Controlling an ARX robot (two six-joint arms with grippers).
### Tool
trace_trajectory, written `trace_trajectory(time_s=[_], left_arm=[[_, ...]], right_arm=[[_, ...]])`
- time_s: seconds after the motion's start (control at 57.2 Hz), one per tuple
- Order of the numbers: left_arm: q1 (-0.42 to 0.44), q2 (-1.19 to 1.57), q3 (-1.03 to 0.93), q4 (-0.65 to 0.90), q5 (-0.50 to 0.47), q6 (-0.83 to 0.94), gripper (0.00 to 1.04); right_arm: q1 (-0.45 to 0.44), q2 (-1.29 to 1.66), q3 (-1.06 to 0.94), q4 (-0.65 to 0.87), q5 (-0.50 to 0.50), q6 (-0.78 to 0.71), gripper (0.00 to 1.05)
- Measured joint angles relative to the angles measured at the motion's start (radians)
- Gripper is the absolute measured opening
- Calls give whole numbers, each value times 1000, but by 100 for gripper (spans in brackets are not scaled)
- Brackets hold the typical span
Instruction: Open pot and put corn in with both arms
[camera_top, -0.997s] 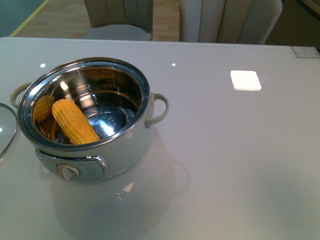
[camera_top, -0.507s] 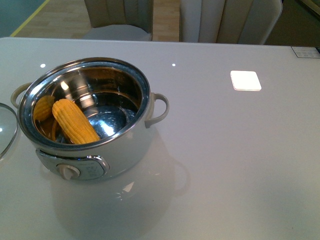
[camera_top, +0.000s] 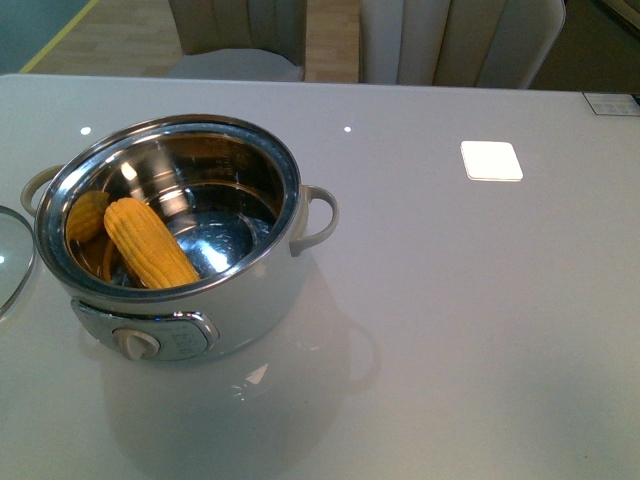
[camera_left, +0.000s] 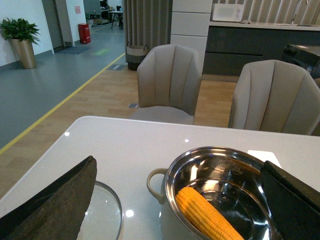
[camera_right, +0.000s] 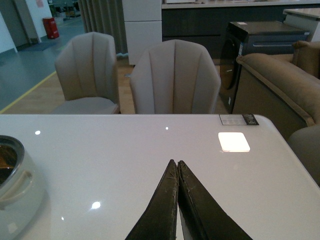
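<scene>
The white pot (camera_top: 262, 295) stands open at the left of the table, with its steel rim, two cream handles and front dial. The yellow corn (camera_top: 148, 242) lies inside it, leaning against the near left wall. In the left wrist view the pot (camera_left: 165, 225) and the corn (camera_left: 207, 215) show between my wide-open left gripper (camera_left: 180, 172); its fingers (camera_left: 60, 200) are empty. My right gripper (camera_right: 175, 163) is shut and empty above bare table, the pot's edge (camera_right: 12, 192) far to its side. Neither arm shows in the front view.
The glass lid (camera_top: 10, 262) lies flat on the table left of the pot, also in the left wrist view (camera_left: 107, 215). A white square (camera_top: 491, 160) sits on the table at the back right. Beige chairs (camera_right: 175, 77) stand beyond the far edge.
</scene>
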Motion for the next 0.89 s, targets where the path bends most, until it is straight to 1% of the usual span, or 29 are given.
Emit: trace_trajectory(time_s=[0.122,0.157,0.262,0.28,0.385,0.402,0.455,0.472,0.577,0.682,0.717,0.769,0.892], left_arm=[[0,0,0,0,0,0,98],[0,0,0,0,0,0,98],[0,0,0,0,0,0,98],[0,0,0,0,0,0,98],[0,0,0,0,0,0,98],[0,0,0,0,0,0,98],[0,0,0,0,0,0,98],[0,0,0,0,0,0,98],[0,0,0,0,0,0,98],[0,0,0,0,0,0,98],[0,0,0,0,0,0,98],[0,0,0,0,0,0,98],[0,0,0,0,0,0,98]], right_arm=[[0,0,0,0,0,0,2],[0,0,0,0,0,-1,4],[0,0,0,0,0,-1,23],[0,0,0,0,0,-1,25],[0,0,0,0,0,-1,46],[0,0,0,0,0,-1,48],[0,0,0,0,0,-1,58],[0,0,0,0,0,-1,60],[0,0,0,0,0,-1,79],[0,0,0,0,0,-1,96],[0,0,0,0,0,-1,97],[0,0,0,0,0,-1,96],[0,0,0,0,0,-1,96]])
